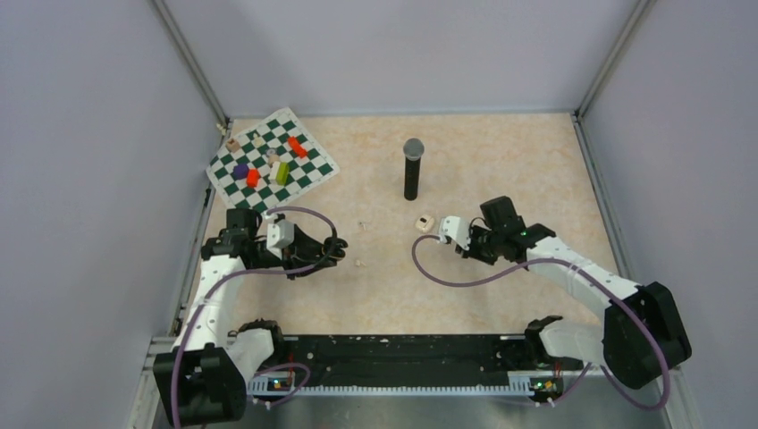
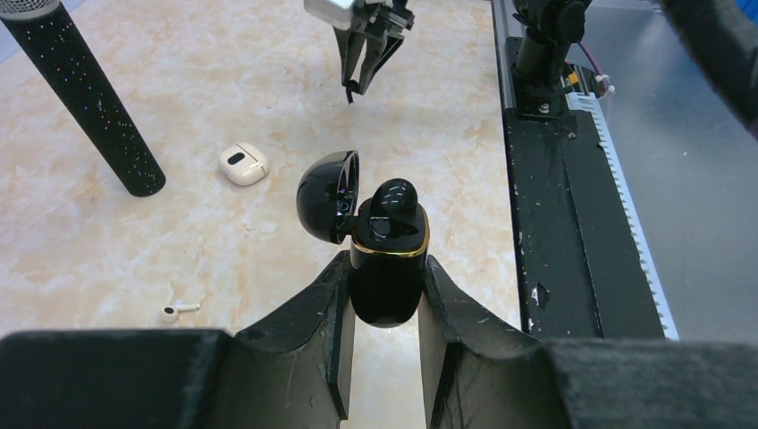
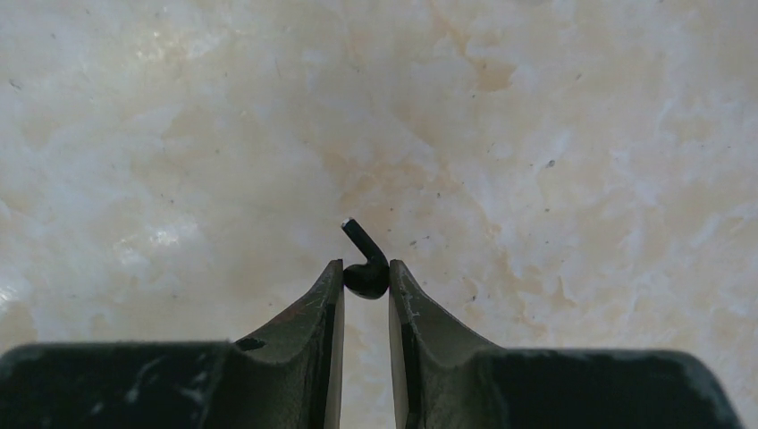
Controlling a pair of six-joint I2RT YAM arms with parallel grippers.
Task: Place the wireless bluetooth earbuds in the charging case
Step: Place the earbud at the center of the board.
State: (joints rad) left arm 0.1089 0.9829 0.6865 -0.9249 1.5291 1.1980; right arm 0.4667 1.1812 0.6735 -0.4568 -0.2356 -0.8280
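**Second black bud pinched, case waiting: slip and misalignment are the worries**

Left gripper is clamped on the black charging case. Its lid is swung open to one side, and one black bud is already seated. Right gripper pinches the other black earbud by its rounded head only, with the stem free and angled off.

Risks:
- The hold on a round head is thin, so the bud may twist or pop out on contact.
- The stem looks off-axis and could catch the gold rim or knock the seated bud.
- A hard push could rock the case in its clamp.

Views:
- Right wrist alone shows the pinch and has no case in it.
- Left wrist alone shows the case's open top, then a loose white bud, a cream case and the microphone.
- Top view alone shows the grippers well apart, with the chessboard mat beyond.
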